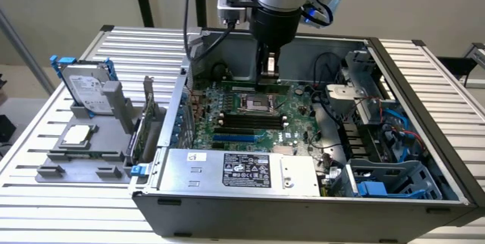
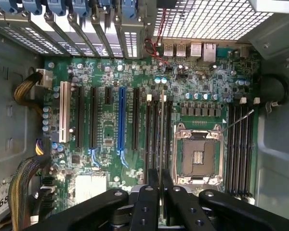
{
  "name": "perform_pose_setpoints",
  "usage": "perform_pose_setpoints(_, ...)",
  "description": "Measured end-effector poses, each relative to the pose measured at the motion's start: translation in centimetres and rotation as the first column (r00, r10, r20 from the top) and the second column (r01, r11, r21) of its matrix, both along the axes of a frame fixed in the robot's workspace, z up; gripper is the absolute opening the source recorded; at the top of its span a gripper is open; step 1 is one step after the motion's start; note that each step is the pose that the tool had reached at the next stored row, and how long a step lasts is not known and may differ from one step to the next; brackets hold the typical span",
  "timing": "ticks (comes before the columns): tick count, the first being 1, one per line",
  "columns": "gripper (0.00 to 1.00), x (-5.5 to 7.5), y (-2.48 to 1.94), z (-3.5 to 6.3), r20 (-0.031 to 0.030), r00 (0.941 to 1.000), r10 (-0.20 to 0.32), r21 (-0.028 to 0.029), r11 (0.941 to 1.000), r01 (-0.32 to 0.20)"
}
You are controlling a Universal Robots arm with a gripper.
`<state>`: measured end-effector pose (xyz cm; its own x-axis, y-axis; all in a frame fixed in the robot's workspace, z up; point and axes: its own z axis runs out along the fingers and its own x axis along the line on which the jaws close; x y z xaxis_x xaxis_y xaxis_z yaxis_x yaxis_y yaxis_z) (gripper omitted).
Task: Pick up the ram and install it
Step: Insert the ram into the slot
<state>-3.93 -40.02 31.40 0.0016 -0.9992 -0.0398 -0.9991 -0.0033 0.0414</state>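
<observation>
ram [image 2: 162, 130] edge-on, lower end behind gripper [image 2: 160, 192]

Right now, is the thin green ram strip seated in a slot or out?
Out: the ram is held edge-up in the gripper, above the motherboard's black slots.

Open-topped grey metal computer case [image 1: 424, 136]: access from above. Black two-finger gripper [image 2: 160, 185] sits between bare silver processor socket [image 2: 198, 154] and black expansion slots [image 2: 94, 120].

A ribbed metal bench [image 1: 424, 79] carries 2 things: an open grey computer case [image 1: 303, 213] across its middle, and a grey holder tray [image 1: 83, 164] just beside the case, toward the exterior view's left.
</observation>
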Motion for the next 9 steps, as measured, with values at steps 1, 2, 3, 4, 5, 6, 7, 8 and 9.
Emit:
perform_pose_setpoints(1, 0.14, 0.0, -0.05, -0.18, 0.0001, 1.0, 0.0, 0.0, 1.0, 0.0)
perform_pose_setpoints(2, 0.14, 0.0, -0.12, -0.36, 0.0002, 1.0, 0.0, 0.0001, 1.0, 0.0)
perform_pose_setpoints(3, 0.14, 0.0, -0.2, -0.53, 0.0001, 1.0, 0.0, -0.0001, 1.0, 0.0)
perform_pose_setpoints(4, 0.14, 0.0, -0.28, -0.71, 0.0001, 1.0, 0.0, -0.0001, 1.0, 0.0)
perform_pose_setpoints(5, 0.14, 0.1, -0.36, -0.91, 0.0002, 1.0, 0.0, 0.0, 1.0, 0.0)
perform_pose_setpoints(6, 0.14, 0.1, -0.44, -1.09, 0.0004, 1.0, 0.0, 0.0, 1.0, 0.0)
perform_pose_setpoints(7, 0.14, 0.1, -0.49, -1.27, 0.0007, 1.0, 0.0, 0.0001, 1.0, 0.0)
perform_pose_setpoints(8, 0.14, 0.1, -0.53, -1.45, 0.0012, 1.0, 0.0, 0.0, 1.0, 0.0)
perform_pose_setpoints(9, 0.14, 0.1, -0.56, -1.63, 0.0017, 1.0, 0.0, -0.0002, 1.0, 0.0)
